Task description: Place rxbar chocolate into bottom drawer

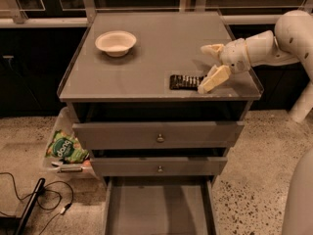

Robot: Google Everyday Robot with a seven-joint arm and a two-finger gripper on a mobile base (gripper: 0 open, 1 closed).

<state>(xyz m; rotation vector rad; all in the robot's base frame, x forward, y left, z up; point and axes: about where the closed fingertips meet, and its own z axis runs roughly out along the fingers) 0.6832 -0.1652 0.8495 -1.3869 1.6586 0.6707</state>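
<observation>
The rxbar chocolate [185,82], a small black wrapper with pale lettering, lies flat near the front right of the grey cabinet top [146,62]. My gripper [209,66] comes in from the right and is open, its fingers spread. The near finger [213,79] rests at the bar's right end; the far finger [211,50] is well behind the bar. The bottom drawer [157,204] is pulled out below, its grey floor bare.
A white bowl [115,42] stands at the back left of the top. The two upper knobbed drawers [159,136] stick out slightly. A green snack bag [66,147] lies in a bin left of the cabinet. Cables [34,199] lie on the floor.
</observation>
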